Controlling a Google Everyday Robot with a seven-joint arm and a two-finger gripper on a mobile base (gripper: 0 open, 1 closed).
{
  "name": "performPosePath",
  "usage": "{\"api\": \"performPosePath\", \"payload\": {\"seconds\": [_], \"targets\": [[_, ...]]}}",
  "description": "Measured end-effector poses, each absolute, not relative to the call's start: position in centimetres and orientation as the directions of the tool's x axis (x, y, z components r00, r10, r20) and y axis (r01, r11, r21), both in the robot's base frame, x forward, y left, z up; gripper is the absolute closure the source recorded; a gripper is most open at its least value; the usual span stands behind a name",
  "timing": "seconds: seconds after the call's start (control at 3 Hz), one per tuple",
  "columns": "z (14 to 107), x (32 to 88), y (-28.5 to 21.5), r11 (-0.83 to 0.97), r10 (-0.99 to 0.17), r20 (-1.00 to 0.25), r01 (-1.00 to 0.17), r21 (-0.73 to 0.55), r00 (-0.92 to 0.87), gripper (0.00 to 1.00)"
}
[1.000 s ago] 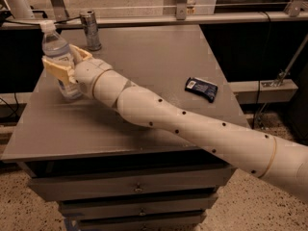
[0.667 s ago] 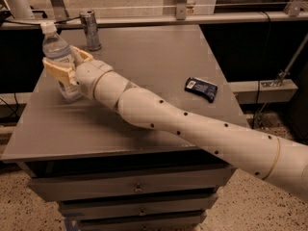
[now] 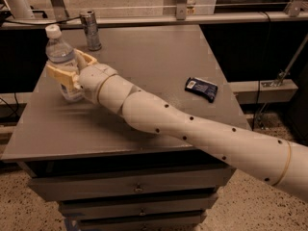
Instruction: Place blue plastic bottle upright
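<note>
The blue plastic bottle [image 3: 61,54], clear with a white cap, stands upright near the left side of the grey table [image 3: 159,57]. My gripper [image 3: 71,69] reaches in from the right on its long cream arm, with one finger on each side of the bottle's middle, opening around it. The bottle's lower part is partly hidden behind the near finger.
A metallic can [image 3: 90,30] stands upright at the table's back left, behind the bottle. A flat dark-blue packet [image 3: 201,88] lies to the right of the arm. The table's left edge is close to the bottle. Drawers sit below the tabletop.
</note>
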State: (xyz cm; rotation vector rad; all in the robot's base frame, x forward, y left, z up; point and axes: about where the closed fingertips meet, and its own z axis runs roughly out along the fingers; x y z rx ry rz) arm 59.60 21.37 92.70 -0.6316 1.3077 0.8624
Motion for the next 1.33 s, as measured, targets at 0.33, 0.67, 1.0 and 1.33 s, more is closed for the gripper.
{"api": "performPosePath", "payload": {"seconds": [0.33,0.67,1.0,1.33], "targets": [[92.6,59.1,20.8,0.558,0.178,-0.983,-0.828,0.066,0.042,0.12],[92.6,58.7,20.4,0.560,0.171,-0.984,-0.826,0.058,0.046,0.00],[92.6,58.0,19.8,0.566,0.164,-0.985,-0.823,0.051,0.052,0.00],[92.4,57.2,18.9,0.578,0.149,-0.988,-0.815,0.045,0.051,0.00]]}}
